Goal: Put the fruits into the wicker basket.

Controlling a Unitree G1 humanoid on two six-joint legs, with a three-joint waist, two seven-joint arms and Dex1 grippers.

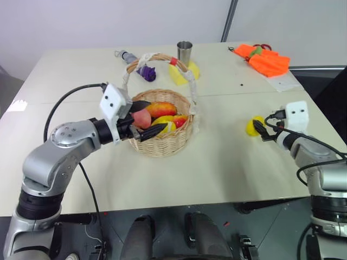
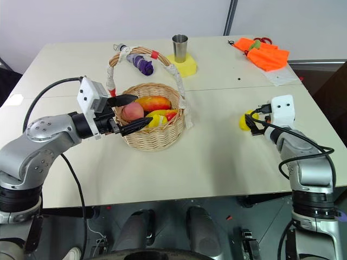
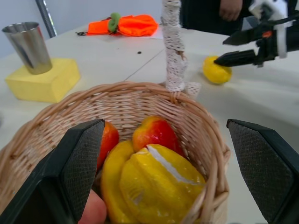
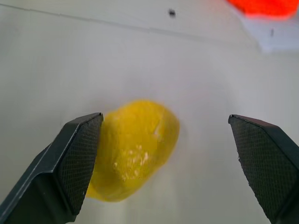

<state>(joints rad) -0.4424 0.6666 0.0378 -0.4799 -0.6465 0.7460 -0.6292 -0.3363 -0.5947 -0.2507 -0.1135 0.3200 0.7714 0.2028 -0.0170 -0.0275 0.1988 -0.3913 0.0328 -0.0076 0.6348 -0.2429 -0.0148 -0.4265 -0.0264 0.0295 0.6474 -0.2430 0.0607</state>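
The lemon-like fruit [image 4: 135, 149] lies on the table [image 1: 227, 162], ahead of the right gripper [image 1: 260, 129] and toward one side of the gap between its jaws: in the right wrist view it sits close against one finger [image 4: 70, 163] and well apart from the other. The right jaws stand wide open and grip nothing; whether that finger touches the fruit cannot be told. The peach-like fruit [image 2: 132, 112] rests inside the wicker basket [image 2: 154, 138], between the two spread fingers of the left gripper [image 2: 130, 113], which reaches in over the basket's near rim. The left jaws are fully open; one finger passes above the fruit and the other below it in the head views, and contact cannot be confirmed. Also inside the basket, beyond the left fingertips, lie a yellow ridged fruit [image 3: 159, 182], a red-and-yellow fruit [image 3: 156, 133] and an orange mango-like fruit [image 1: 161, 109]. The basket handle [image 3: 174, 46], wrapped in white cloth with red bands, arches above the left jaws. Farther out on the table, past the basket, a metal cup [image 1: 185, 52] stands on a yellow sponge block [image 3: 42, 79], with a purple bundle [image 1: 147, 71] beside the handle. An orange cloth [image 1: 264, 59] lies at the far corner, well apart from both grippers. A person [image 3: 224, 11] stands beyond the table edge.
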